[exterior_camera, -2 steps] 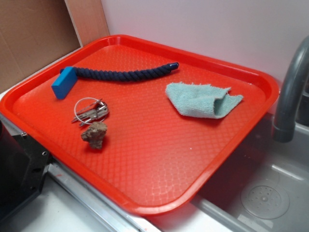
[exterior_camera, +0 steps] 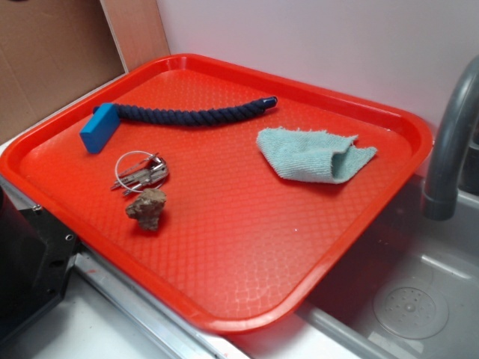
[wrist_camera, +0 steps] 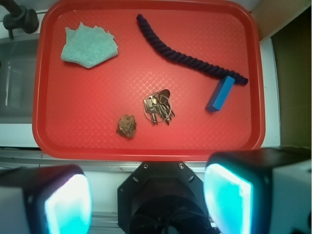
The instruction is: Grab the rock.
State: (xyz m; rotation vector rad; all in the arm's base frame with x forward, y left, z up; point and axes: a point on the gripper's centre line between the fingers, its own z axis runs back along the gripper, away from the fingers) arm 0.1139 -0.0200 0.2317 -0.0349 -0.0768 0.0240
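While our tool (wrist_camera: 148, 200) hung open and empty high above the red plastic tray (wrist_camera: 58, 141), we saw the small lumpy brown-grey rock (wrist_camera: 126, 125) low in the wrist frame, just beside the silver keys (wrist_camera: 158, 108), so descending demanded care.

on the tray (exterior_camera: 374, 187), the rock (exterior_camera: 147, 209) lies just before the keys (exterior_camera: 140, 172), rope (exterior_camera: 191, 114) behind, cloth (exterior_camera: 314, 154) right

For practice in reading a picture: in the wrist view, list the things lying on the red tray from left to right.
Teal cloth → rock → bunch of keys → blue block. The dark rope spans too much of the tray's width to place.
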